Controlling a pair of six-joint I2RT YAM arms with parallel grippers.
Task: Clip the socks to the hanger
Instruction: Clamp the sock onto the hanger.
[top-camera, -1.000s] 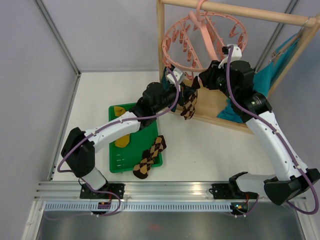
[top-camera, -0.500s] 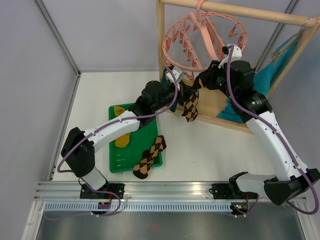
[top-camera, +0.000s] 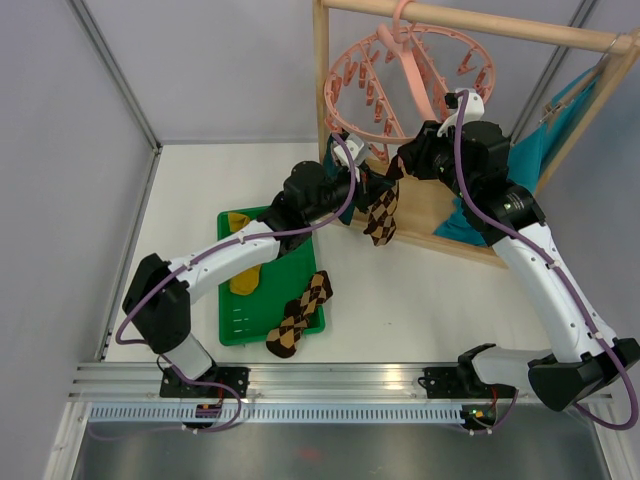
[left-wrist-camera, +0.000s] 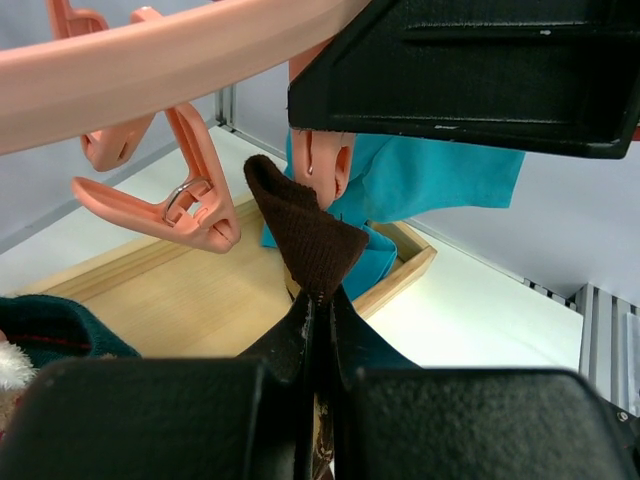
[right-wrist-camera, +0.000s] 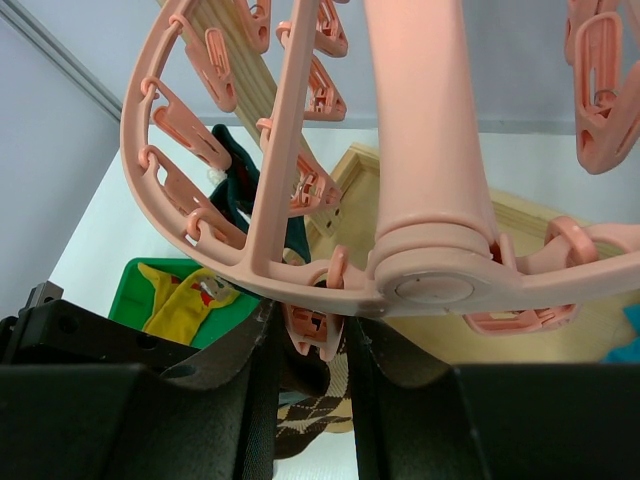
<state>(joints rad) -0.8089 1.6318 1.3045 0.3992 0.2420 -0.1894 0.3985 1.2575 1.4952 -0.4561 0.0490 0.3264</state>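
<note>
While the left gripper (left-wrist-camera: 320, 300) is pinched tight on the brown cuff of an argyle sock (left-wrist-camera: 312, 240), that cuff stands up out of its fingers with its tip just beneath one pink clip (left-wrist-camera: 322, 165) of the hanger (top-camera: 415, 80); whether tip and clip touch cannot be told. From above, the rest of this sock dangles toward 6 o'clock below the hanger's ring, in front of the wooden rack (top-camera: 321, 70) from whose top bar the hanger hangs by its hook. The right gripper (right-wrist-camera: 313, 345) reaches in from 3 o'clock, and its wrist view shows its two fingers drawn narrow on either side of a pink clip at the underside of the ring, squeezing it. A dark teal sock (right-wrist-camera: 228, 160) already hangs from the ring's 9 o'clock side. Down toward 7 o'clock from the hanger, a green tray (top-camera: 240, 322) lies on the worktop (top-camera: 420, 300); inside it are the mustard yellow socks (top-camera: 245, 281), one near its middle and a bit of yellow at its 12 o'clock end. A second argyle sock (top-camera: 300, 315) lies slantwise over the tray's 5 o'clock corner, partly in the tray and partly out over its rim. Inside the rack's shallow wooden base lies a turquoise cloth (left-wrist-camera: 430, 185), bunched toward the 3 o'clock side.
</note>
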